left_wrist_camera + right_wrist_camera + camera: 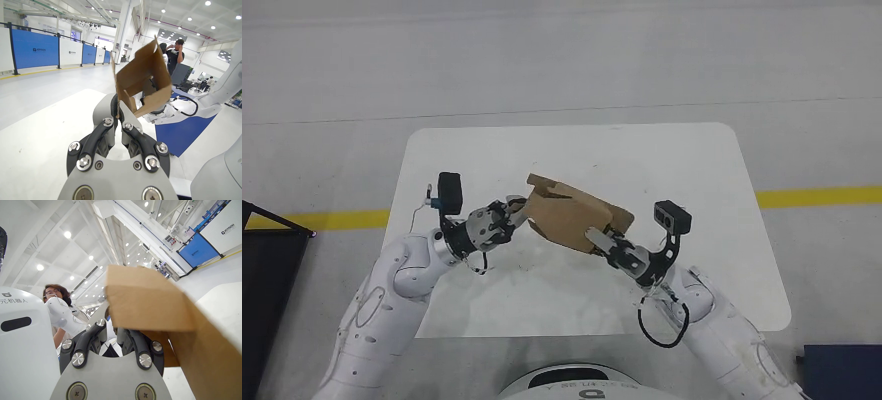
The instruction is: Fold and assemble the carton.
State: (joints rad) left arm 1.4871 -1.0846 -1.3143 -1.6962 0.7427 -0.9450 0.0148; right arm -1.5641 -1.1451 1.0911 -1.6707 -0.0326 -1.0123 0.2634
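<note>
While left end effector (118, 113) and right end effector (599, 240) clamp it, one carton (567, 215) hangs.

Glossy white arms (392, 285) — black cable loops (196, 107), grey-plated hands (118, 113) with black linkages (94, 135), silver screws (149, 162)

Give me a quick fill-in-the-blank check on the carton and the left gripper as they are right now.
1. The brown carton is held up in the air above the white ____.
2. The left gripper has its jaws ____ on one thin edge of the carton.
3. In the left wrist view, the carton's near end is ____, so its inside shows.

Missing words: table; shut; open.
</note>
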